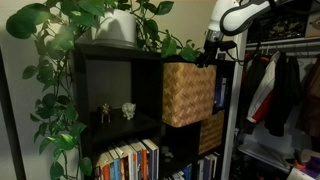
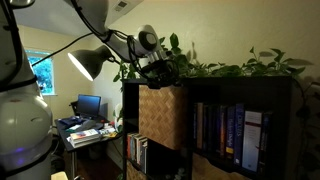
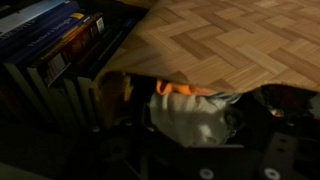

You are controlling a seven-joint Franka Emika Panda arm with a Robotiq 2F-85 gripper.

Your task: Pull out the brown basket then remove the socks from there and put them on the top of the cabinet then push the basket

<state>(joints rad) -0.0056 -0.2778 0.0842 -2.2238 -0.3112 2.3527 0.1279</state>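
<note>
though the tool point(image 1: 211, 47) hangs over the brown basket point(image 1: 188, 93), its spread cannot be told.

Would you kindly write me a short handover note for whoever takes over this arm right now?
Gripper: at the top front edge of the large light tan woven wicker basket; open or shut cannot be told.
Basket: appears partly pulled out of the tall dark wooden cube cabinet.
Pale grey-and-orange cloth, likely the socks, shows beside the weave in the wrist view; it is not gripped.
Done: basket pulled out.
Left: socks onto the cabinet top, then push the basket in.
</note>
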